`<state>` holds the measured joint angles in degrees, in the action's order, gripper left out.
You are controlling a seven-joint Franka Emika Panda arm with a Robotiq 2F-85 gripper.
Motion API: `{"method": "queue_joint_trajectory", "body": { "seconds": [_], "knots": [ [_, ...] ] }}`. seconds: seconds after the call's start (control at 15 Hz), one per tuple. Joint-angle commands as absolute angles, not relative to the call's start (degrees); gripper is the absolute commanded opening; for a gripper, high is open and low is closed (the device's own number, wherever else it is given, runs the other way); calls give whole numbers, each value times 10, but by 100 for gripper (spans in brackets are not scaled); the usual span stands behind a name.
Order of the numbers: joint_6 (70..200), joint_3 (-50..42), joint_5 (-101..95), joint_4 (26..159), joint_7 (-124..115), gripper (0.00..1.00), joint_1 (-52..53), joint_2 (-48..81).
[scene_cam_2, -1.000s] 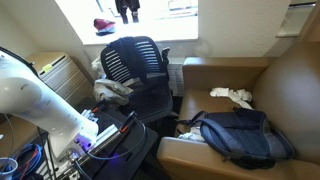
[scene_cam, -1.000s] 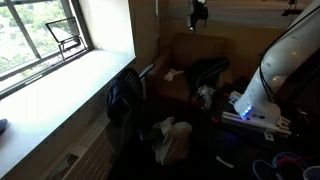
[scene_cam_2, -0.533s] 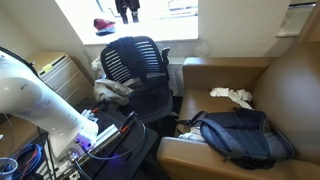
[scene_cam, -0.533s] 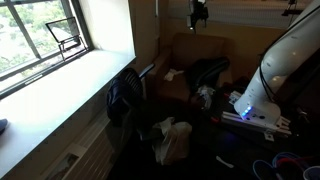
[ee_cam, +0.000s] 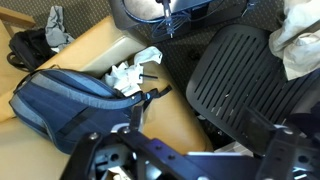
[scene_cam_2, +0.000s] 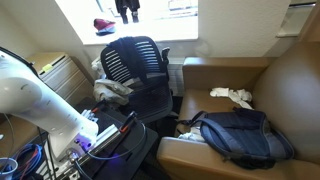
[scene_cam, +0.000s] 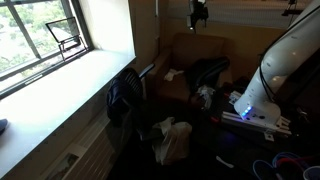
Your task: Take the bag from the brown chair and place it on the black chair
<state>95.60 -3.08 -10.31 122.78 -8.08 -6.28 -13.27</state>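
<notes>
The bag is a dark blue backpack (scene_cam_2: 240, 135) lying flat on the seat of the brown chair (scene_cam_2: 290, 80). It shows in both exterior views (scene_cam: 208, 70) and at the left of the wrist view (ee_cam: 65, 100). The black mesh office chair (scene_cam_2: 135, 65) stands beside the brown chair (scene_cam: 180, 50), near the window (scene_cam: 123, 98), and its mesh fills the right of the wrist view (ee_cam: 240, 70). My gripper (ee_cam: 195, 160) is open and empty. It hangs high (scene_cam_2: 100, 135), apart from the bag, with its fingers framing the gap between the two chairs.
Crumpled white cloth (scene_cam_2: 235, 96) lies on the brown chair behind the bag. A white plastic bag (scene_cam: 172, 138) sits on the black chair's seat. Cables (scene_cam: 285, 165) lie on the floor near my base.
</notes>
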Motion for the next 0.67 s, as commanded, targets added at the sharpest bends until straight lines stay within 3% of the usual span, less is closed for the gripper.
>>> {"method": "queue_joint_trajectory", "body": {
  "seconds": [0.0, 0.07, 0.33, 0.6],
  "knots": [
    [968, -64, -91, 1203, -99, 100, -88, -57],
    [955, -34, -104, 1227, -81, 100, -60, -132],
    [961, -35, -102, 1227, -86, 100, -61, -132],
    [1124, -45, -106, 1255, -206, 100, -79, -103]
  ]
}}
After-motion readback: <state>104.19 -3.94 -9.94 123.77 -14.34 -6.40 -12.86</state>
